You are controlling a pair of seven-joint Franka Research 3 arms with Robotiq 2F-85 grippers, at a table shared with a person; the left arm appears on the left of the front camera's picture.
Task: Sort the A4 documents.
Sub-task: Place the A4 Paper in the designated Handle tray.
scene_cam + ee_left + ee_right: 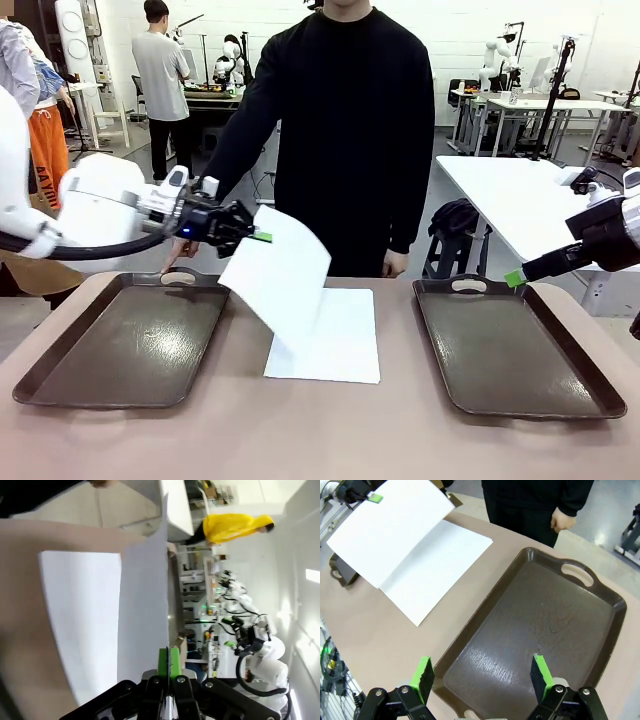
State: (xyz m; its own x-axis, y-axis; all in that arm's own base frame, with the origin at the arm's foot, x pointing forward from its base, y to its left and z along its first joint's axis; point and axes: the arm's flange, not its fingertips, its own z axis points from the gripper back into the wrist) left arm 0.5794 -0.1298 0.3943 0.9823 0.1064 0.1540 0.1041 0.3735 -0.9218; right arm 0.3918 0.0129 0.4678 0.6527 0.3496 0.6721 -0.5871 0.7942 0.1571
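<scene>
One of the A4 documents, a plain white sheet (278, 272), hangs tilted above the table's middle. My left gripper (256, 236) is shut on its upper left edge. In the left wrist view the green pads (163, 661) pinch that sheet (143, 600). A second white sheet (340, 345) lies flat on the table beneath it, also seen as the flat sheet (80, 615) and the flat sheet (440, 565). My right gripper (482, 672) hovers open over the right tray (535, 625), holding nothing. From there the lifted sheet (390, 525) is visible too.
Two dark brown trays with handles lie on the table, the left tray (130, 340) and the right tray (510, 345), both without paper. A person in black stands at the far edge, one hand (180, 256) near the left tray's handle.
</scene>
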